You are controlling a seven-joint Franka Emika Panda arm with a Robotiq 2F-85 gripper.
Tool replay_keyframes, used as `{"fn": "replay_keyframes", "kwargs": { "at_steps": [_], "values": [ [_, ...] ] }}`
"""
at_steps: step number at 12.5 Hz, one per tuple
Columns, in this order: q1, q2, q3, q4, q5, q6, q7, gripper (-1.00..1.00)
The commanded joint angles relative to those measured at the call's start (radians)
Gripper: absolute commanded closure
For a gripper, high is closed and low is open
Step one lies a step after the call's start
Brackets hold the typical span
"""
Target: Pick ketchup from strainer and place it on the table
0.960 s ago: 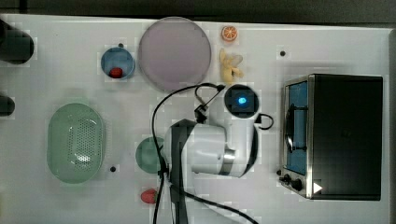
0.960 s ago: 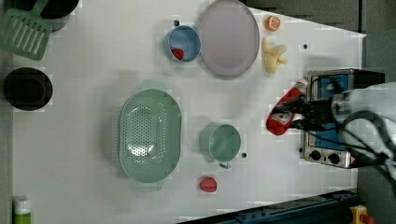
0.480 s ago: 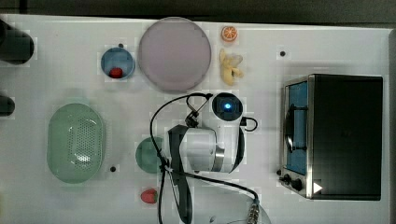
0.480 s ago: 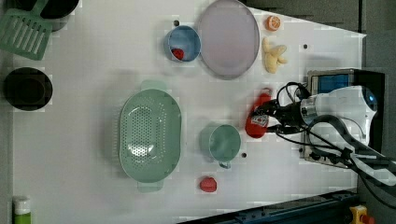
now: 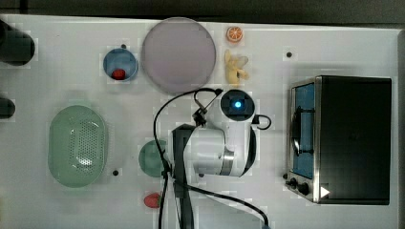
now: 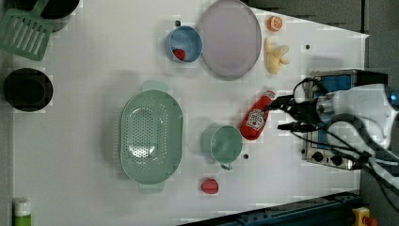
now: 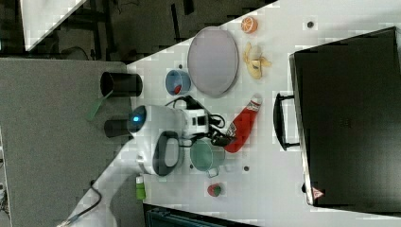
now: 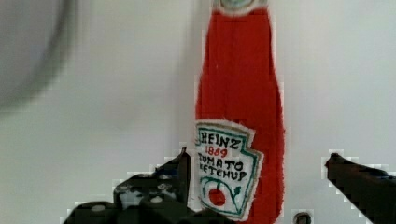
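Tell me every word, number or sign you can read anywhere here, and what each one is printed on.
"HEINZ", on the white-and-red label of the soft red ketchup bottle lying on the white table.
"1869", same label, just beneath.
"TOMATO KETCHUP", same label, above a small tomato picture.
A white triangle mark sits on a corner of the black toaster oven; nothing on it is readable.

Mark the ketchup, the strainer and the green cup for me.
ketchup (image 6: 254,120): left view, on its label.
strainer (image 6: 149,136): left view, on its perforated bottom.
green cup (image 6: 226,143): left view, on its inside.
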Motion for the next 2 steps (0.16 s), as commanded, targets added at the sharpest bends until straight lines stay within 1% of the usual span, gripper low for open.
{"fn": "replay_keyframes", "kwargs": {
  "at_steps": [1, 2],
  "values": [
    [0.003, -0.138, 0.003, 0.181, 0.009, -0.113, -0.003, -1.0],
    [0.003, -0.16, 0.004, 0.233, 0.009, -0.182, 0.023, -1.0]
  ]
}}
